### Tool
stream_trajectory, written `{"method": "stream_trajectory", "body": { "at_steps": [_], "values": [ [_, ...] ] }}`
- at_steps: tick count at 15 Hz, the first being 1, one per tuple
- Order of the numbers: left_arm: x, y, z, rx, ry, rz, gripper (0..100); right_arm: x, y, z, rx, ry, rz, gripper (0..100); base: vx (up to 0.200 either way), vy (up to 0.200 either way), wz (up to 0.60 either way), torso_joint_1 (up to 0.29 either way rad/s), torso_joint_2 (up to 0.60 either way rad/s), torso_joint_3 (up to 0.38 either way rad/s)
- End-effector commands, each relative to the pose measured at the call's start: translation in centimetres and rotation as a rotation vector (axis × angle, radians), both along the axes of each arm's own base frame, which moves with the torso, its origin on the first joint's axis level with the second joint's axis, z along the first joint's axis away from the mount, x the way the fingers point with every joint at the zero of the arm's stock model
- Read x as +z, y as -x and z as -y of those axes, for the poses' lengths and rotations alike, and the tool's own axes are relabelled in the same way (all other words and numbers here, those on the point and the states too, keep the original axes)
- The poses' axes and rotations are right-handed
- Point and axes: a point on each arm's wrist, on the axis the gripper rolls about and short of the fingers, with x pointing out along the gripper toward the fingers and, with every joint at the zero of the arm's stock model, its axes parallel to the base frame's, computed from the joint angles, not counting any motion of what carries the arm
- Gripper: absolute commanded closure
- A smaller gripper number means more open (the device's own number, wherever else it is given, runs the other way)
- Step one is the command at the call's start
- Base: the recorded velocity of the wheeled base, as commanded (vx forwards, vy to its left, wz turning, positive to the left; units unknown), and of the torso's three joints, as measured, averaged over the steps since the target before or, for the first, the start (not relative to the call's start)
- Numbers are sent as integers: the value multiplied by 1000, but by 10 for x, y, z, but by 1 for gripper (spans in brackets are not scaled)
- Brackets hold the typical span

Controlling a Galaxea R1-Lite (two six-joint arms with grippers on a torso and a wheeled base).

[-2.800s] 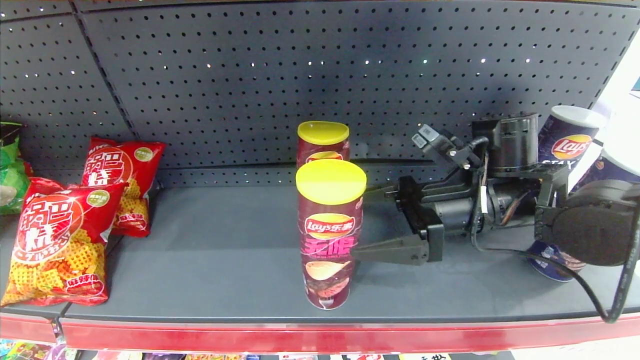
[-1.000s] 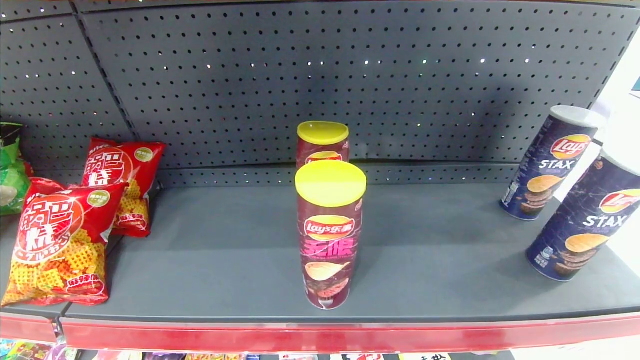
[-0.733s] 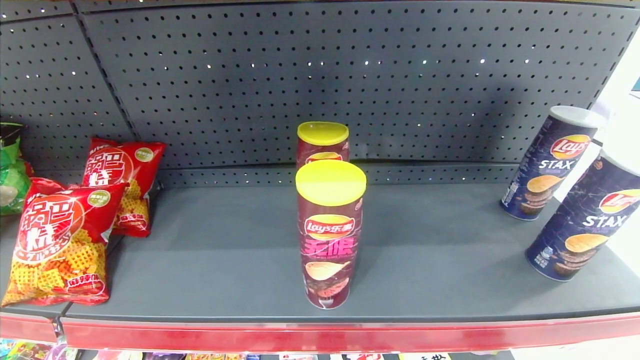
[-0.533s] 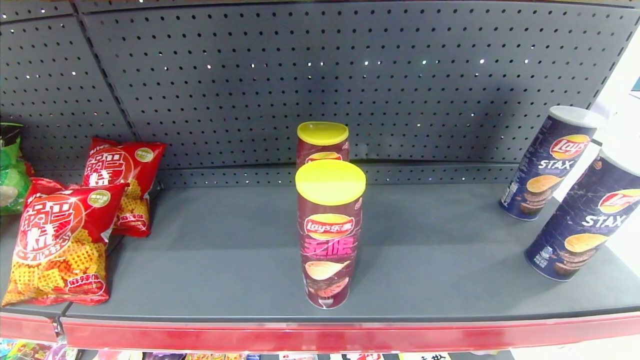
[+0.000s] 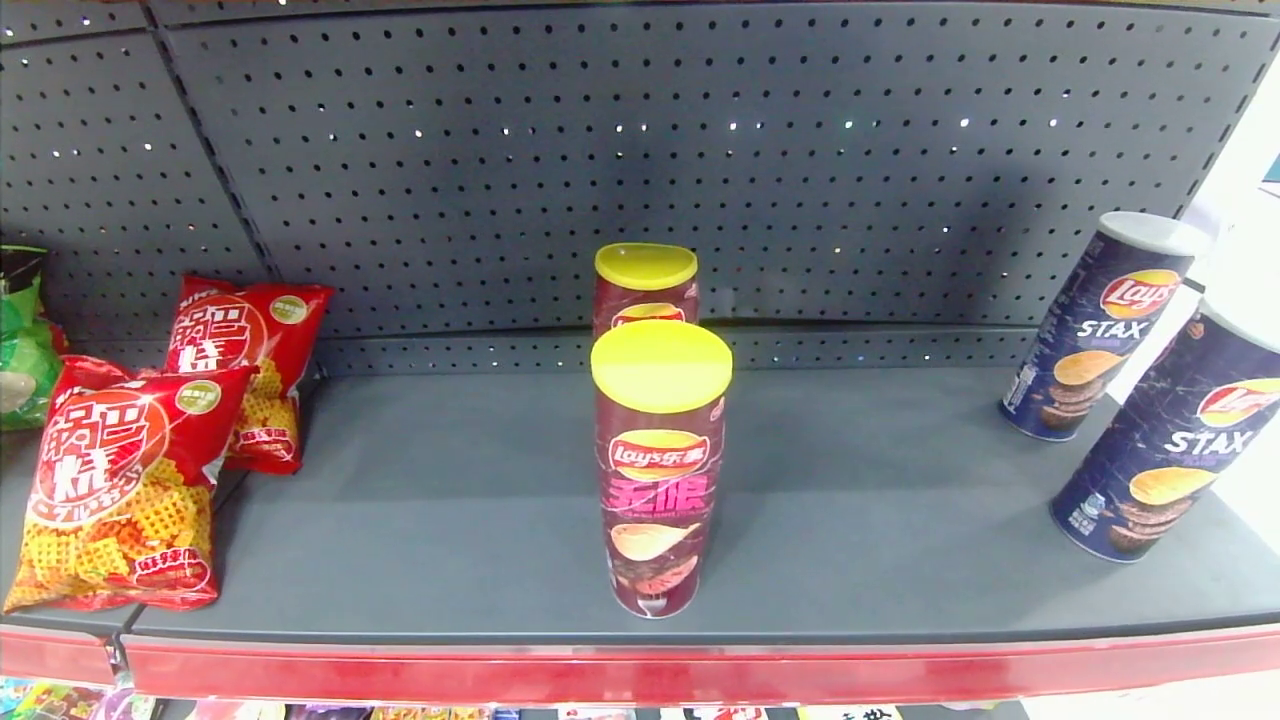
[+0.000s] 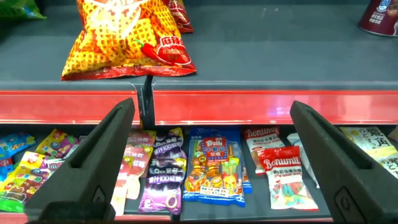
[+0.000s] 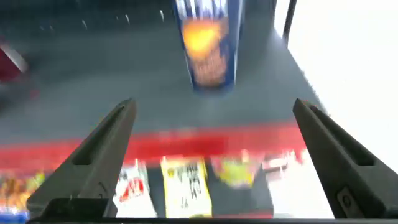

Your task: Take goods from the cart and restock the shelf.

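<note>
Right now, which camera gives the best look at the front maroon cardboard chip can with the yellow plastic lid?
The head view: the front maroon chip can stands whole there, lid to base. The left wrist view catches its base. The right wrist view faces a blurred dark blue can instead.

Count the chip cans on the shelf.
4. The front maroon can and the rear maroon can stand in the middle; the front blue can and the rear blue can stand at the right end. More may hide past that edge.

two red snack bags [image 5: 125, 485] at left | green bag [image 5: 18, 350] beside them | candy packets [image 6: 213, 171] below
</note>
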Motion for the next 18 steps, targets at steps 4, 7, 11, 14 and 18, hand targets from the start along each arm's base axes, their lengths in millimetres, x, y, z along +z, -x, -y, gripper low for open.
{"method": "stream_trajectory", "body": {
  "at_steps": [4, 7, 11, 14, 18],
  "values": [
    [0, 0, 0, 0, 1, -1, 0, -55, 14, 0, -10, 28, -16, 0, 0, 0, 0, 0, 0, 0],
    [0, 0, 0, 0, 1, -3, 0, -60, 20, -1, 2, 64, 24, 0, 0, 0, 0, 0, 0, 0],
    [0, 0, 0, 0, 1, -1, 0, -60, 23, -1, 16, 65, 54, 0, 0, 0, 0, 0, 0, 0],
    [0, 0, 0, 0, 1, -3, 0, -60, 23, -1, 16, 63, 54, 0, 0, 0, 0, 0, 0, 0],
    [0, 0, 0, 0, 1, -1, 0, -61, 23, -1, 17, 68, 52, 0, 0, 0, 0, 0, 0, 0]
  ]
}}
